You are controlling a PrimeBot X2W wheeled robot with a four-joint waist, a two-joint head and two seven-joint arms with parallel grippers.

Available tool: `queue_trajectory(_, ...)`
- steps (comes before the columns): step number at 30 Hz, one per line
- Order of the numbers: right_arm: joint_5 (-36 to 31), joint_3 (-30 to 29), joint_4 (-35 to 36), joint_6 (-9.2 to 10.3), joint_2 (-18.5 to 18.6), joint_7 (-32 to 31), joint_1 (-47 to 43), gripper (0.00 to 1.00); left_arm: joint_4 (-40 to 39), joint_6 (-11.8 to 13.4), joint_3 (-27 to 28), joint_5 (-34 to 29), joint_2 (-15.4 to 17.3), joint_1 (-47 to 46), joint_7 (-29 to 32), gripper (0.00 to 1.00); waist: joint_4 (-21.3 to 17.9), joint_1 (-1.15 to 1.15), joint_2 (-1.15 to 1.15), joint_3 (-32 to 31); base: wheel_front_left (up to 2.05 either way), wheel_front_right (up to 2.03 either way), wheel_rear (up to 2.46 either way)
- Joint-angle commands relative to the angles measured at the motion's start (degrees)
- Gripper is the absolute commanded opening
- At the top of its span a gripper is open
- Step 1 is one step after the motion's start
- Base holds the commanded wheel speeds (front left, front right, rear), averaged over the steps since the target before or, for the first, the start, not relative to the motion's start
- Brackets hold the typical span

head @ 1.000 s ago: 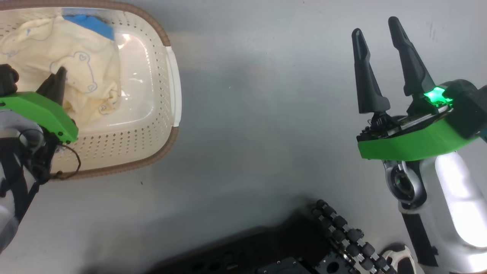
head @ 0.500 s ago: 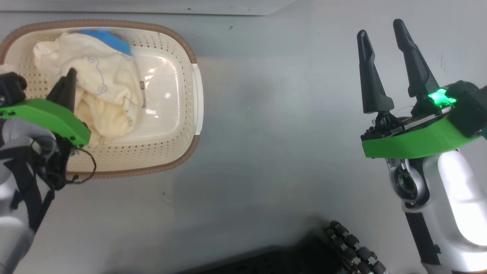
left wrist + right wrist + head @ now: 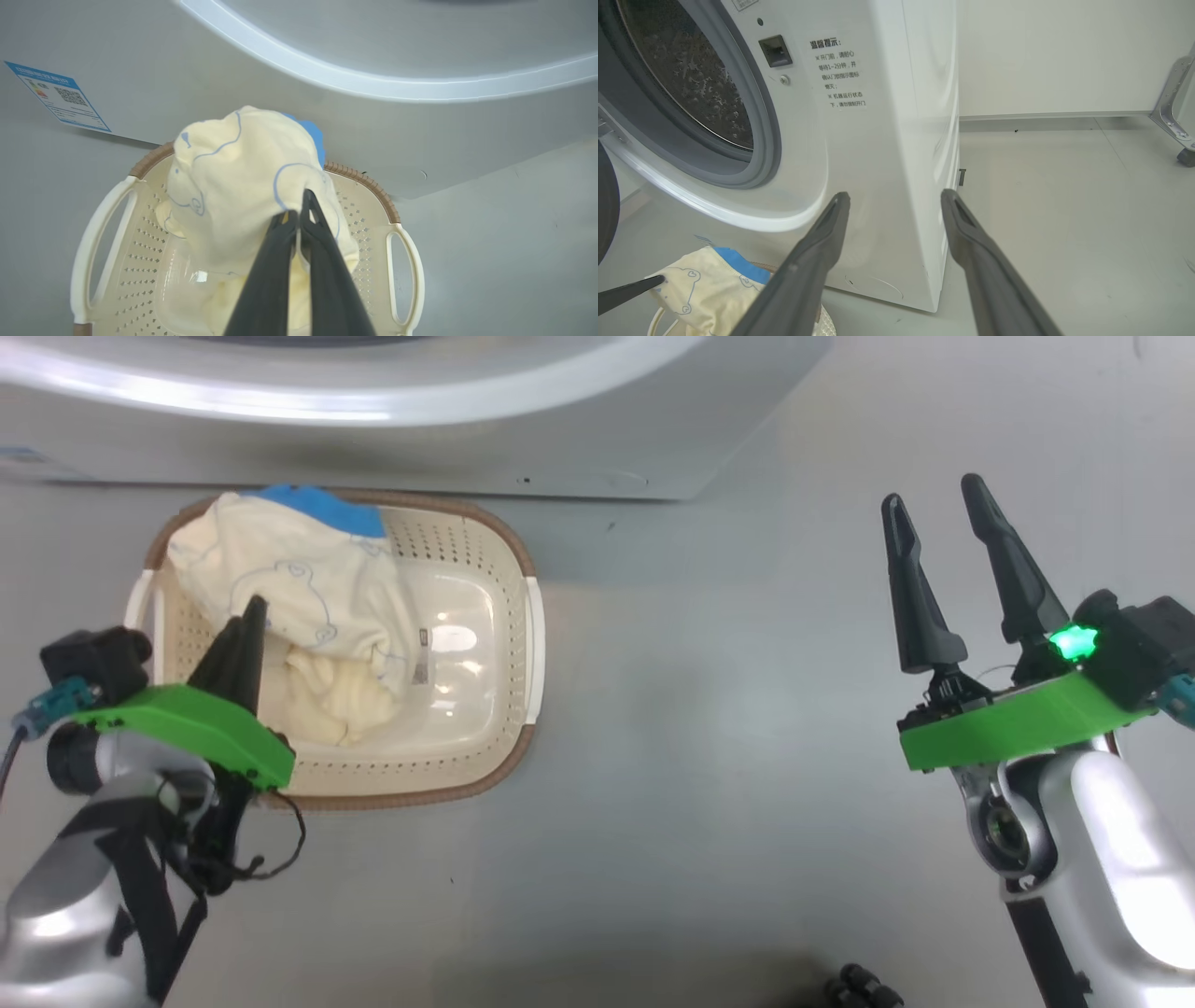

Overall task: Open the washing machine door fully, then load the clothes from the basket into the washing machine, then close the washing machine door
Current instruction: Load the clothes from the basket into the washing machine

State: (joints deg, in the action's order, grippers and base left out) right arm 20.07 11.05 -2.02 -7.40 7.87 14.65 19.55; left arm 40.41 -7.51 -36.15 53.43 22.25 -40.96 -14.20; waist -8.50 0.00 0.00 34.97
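Note:
The cream basket (image 3: 485,775) stands on the floor right before the white washing machine (image 3: 373,411). Pale yellow clothes (image 3: 308,588) with blue trim are bunched in its left half. My left gripper (image 3: 254,602) is shut on a fold of the clothes (image 3: 233,186), which rise as a bundle above the basket (image 3: 406,270). Out to the right, my right gripper (image 3: 932,493) is open and holds nothing. In the right wrist view this gripper (image 3: 895,195) faces the machine's front corner (image 3: 887,140); the drum opening (image 3: 691,84) is uncovered. A dark curved rim, likely the washing machine door (image 3: 605,200), shows at the left border.
A blue label sticker (image 3: 58,95) is on the machine's lower front panel. Bare grey floor (image 3: 709,756) lies between the basket and my right arm. A metal frame leg on a caster (image 3: 1178,135) stands far right by the wall.
The head view has shifted, bringing the washing machine's front into view at the top. The clothes have bunched up and risen with my shut left gripper. My right gripper stays open.

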Motion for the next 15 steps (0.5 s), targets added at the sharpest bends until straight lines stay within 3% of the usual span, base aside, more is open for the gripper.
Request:
queue_trajectory(1, 0.52, 0.42, 1.32, -0.09, 0.99, 0.35, -1.53, 1.00, -1.63, 0.02, 2.58, -0.99, 1.68, 1.00, -0.79, 0.00, 1.16, 0.00, 0.00, -3.10, 0.00, 0.00, 0.00)
queue_trajectory(15, 2.23, -0.33, -0.88, -0.09, 3.02, 0.35, -8.25, 1.00, -10.04, 0.02, 9.82, -8.35, 0.35, 12.17, -0.80, 0.00, 2.98, 0.00, 0.00, -14.28, 0.00, 0.00, 0.00)
